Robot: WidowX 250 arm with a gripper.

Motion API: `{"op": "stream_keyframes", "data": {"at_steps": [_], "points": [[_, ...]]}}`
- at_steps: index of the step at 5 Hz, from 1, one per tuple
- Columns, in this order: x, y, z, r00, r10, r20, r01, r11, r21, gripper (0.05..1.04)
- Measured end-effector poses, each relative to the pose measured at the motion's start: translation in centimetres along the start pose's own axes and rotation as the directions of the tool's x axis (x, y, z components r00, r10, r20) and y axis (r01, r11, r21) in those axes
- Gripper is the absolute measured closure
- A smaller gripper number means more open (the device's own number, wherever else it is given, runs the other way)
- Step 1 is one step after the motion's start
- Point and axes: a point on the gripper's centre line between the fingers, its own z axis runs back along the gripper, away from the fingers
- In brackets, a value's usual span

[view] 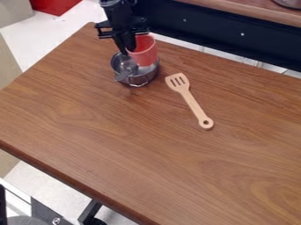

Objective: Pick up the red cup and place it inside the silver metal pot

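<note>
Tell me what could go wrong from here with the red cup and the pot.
The gripper is at one side of the red cup, so the cup might tip or twist if moved.
The cup's lower part overlaps the metal pot in this view; it could catch the rim and drag the pot.
The pot is near the far edge of the table, so a hard shove might send it off.

Here's the cup [146, 54], glowing pinkish red, opening upward and narrowing toward its base, its left side meeting the gripper [129, 52]. Its lower part is overlapping the pot [140, 79], and that one's gleaming, round and metallic, sitting upright near the table's [111, 127] far edge, a grey piece slanting across its left rim.
</note>
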Motion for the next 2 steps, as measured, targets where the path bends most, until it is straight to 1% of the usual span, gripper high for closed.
{"op": "stream_keyframes", "data": {"at_steps": [1,2], "points": [[-0.39,0.39,-0.49,1.0,-0.009,0.003,0.009,1.0,0.005,1.026],[-0.52,0.78,-0.89,1.0,-0.007,0.009,0.007,1.0,0.025,1.026]]}}
